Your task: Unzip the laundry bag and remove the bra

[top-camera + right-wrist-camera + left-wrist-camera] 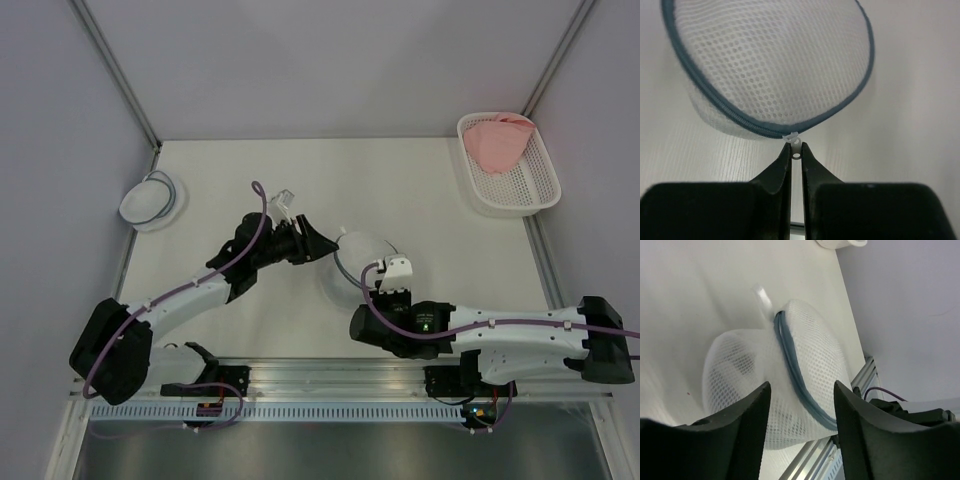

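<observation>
I'm pinching the zip tab [794, 138] of the laundry bag [770, 65] tight with my right gripper [796, 152]. My left gripper [801, 390] is hanging half open beside the bag, empty. I'm planning a slow, steady pull.

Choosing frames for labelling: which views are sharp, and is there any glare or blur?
Top view: evenly lit, sharp, faint shadows. Left wrist: bag mesh readable, near jaws dark and soft. Right wrist: mesh and zip pull crisp, jaws nearly black silhouettes. No harsh glare anywhere.
</observation>
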Action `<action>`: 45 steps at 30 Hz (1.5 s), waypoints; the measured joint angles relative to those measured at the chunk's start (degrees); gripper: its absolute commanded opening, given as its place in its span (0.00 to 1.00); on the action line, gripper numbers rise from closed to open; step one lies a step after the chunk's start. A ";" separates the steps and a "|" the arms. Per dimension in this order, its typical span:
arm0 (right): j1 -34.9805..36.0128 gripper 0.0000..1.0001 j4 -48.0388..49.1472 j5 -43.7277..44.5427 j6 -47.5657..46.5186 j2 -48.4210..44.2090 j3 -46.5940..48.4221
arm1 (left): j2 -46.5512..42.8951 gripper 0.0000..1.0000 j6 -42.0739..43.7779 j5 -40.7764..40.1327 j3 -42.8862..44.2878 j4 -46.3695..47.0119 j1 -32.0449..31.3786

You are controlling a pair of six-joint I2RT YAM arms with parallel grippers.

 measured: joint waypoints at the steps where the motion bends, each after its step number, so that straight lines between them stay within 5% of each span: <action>1: 0.00 0.00 0.83 -0.13 -0.85 0.28 -0.09 | 0.66 0.67 -0.07 -0.11 0.50 0.33 0.39; 14: -0.02 0.00 20.96 -11.41 -13.81 3.58 -3.56 | -16.90 0.75 -12.11 -3.54 -15.54 -3.45 -3.78; 20: -0.07 0.01 28.04 -16.00 -17.25 3.58 -4.28 | -14.67 0.73 -17.73 -3.89 -18.29 0.33 -7.41; 22: -0.07 0.00 29.90 -17.53 -17.88 3.61 -4.37 | -11.93 0.68 -18.86 -3.93 -18.10 1.70 -9.03; 26: -0.07 0.00 32.54 -20.26 -18.88 3.80 -4.37 | -8.83 0.02 -21.07 -4.04 -18.03 4.15 -10.29; 33: -0.22 0.01 29.53 -20.57 -18.56 4.15 -3.65 | -10.40 0.02 -20.68 -5.42 -16.85 3.23 -10.78; 45: -4.76 0.00 3.80 -7.89 -2.80 7.10 0.35 | -17.03 0.02 -13.51 -7.39 -16.50 -4.35 -10.43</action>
